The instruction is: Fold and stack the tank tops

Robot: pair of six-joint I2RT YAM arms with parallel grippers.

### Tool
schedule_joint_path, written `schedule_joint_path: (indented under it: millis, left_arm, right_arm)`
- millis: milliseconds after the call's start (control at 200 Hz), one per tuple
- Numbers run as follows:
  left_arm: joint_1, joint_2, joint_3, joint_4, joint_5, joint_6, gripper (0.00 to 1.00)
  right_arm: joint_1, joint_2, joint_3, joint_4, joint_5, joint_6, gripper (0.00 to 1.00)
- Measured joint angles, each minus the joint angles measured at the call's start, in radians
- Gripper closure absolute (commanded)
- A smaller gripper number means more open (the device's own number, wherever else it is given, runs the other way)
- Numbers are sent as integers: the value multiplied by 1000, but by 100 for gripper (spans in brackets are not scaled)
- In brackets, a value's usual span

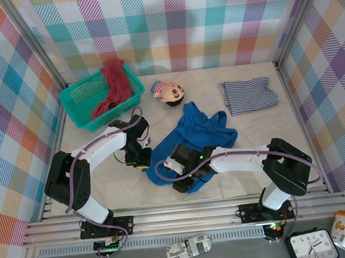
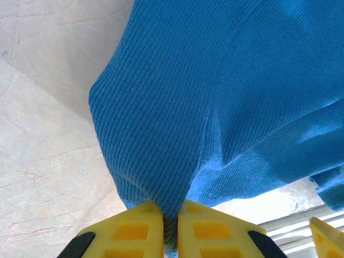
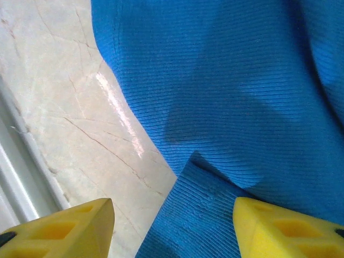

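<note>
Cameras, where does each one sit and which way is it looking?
Top external: above and behind the arms, looking down on the table; both arms show, bases at the bottom.
Left wrist: on the left arm, looking down past the left gripper, pinched shut on the blue tank top.
Right wrist: on the right arm, looking down past the right gripper, open over that top.
Shared: both wrist views see the blue top on the pale table.
</note>
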State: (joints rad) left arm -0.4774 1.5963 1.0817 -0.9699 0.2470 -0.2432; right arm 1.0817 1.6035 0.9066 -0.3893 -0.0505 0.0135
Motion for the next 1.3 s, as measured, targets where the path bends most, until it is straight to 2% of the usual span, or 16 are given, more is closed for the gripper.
schedule_joint_path:
  millis: [155, 235, 330, 505, 740, 935, 1165, 1300]
  left_arm:
    - [12, 0, 0, -2, 16, -4, 88]
    - [21, 0, 0, -5, 24, -5, 88]
    - [27, 0, 0, -5, 25, -8, 89]
    - [35, 0, 0, -6, 20, -8, 90]
    - [86, -2, 2, -8, 5, -9, 92]
    - [147, -6, 2, 1, 3, -19, 92]
    - [180, -6, 2, 4, 5, -23, 93]
    - [180, -13, -19, 16, 31, -28, 93]
  right_arm:
    - [19, 45, 30, -10, 77, -4, 49]
    - [19, 63, 37, -25, 121, -3, 57]
    - [19, 70, 38, -54, 173, 10, 73]
    - [19, 27, 31, -100, 253, 46, 88]
    - [-4, -154, -11, -181, 313, 112, 89]
    - [-42, -242, -26, -257, 340, 153, 90]
    - [-165, -367, -29, -318, 353, 156, 89]
    - [-236, -346, -29, -313, 326, 123, 88]
